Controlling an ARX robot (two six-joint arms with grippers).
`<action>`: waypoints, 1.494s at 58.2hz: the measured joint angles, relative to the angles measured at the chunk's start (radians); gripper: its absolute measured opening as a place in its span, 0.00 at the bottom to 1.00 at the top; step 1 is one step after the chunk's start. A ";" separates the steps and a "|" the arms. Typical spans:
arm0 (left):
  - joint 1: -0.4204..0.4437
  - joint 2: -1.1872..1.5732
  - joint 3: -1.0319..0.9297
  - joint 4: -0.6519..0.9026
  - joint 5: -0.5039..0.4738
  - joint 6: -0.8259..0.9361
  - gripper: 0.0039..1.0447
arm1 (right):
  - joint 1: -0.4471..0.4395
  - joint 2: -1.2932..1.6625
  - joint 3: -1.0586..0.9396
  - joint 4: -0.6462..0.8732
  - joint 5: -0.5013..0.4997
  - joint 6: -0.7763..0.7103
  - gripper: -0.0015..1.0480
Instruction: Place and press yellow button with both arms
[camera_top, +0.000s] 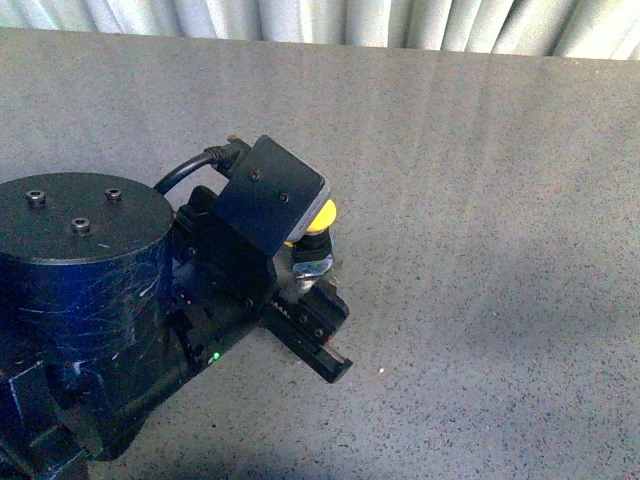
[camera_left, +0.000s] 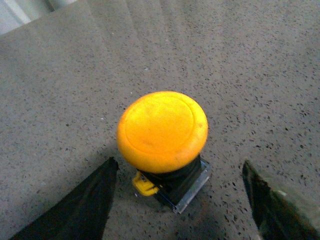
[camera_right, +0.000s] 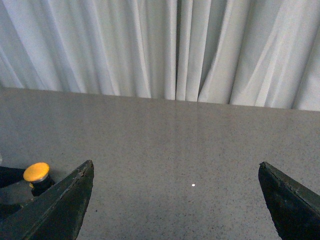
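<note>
Grey speckled table (camera_top: 500, 300), white curtain (camera_right: 175, 45) along its far edge.

Step in hand: looks like the placing half, at or near its end. The button (camera_left: 162, 130) stands on the table on its own base (camera_left: 192, 187), yellow cap (camera_left: 162, 125) up, roughly upright. Pressing not yet done, by my reading.

Left gripper (camera_left: 178, 164): jaws wide apart, holding nothing. The button sits between its fingers (camera_left: 85, 205), a little nearer one than the other, with bare table showing on both sides of it. No contact that I can see. In the front view the wrist camera housing hides only part of the cap; the rest of the cap, the black body and the metal base show just beyond it.

Right gripper (camera_right: 175, 167): jaws also spread wide, empty, nothing between them but table. The button lies well off to the outside of one finger (camera_right: 60, 205), beside the dark bulk of the left arm. This arm does not show in the front view.

Next move, as I judge it: one arm must steady the base, probably the left, by closing gently low on the metal block, not on the cap. The right then has to travel across, come in over the cap and push straight down. Risk: an off-centre push tips so small a button.
</note>
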 joint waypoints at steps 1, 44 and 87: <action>0.000 0.000 -0.004 0.000 0.000 0.000 0.78 | 0.000 0.000 0.000 0.000 0.000 0.000 0.91; 0.381 -0.769 -0.419 -0.095 -0.098 -0.198 0.70 | 0.000 0.000 0.000 0.000 -0.003 0.000 0.91; 0.569 -1.658 -0.538 -0.774 -0.053 -0.233 0.01 | 0.439 1.453 0.728 0.063 0.161 0.094 0.91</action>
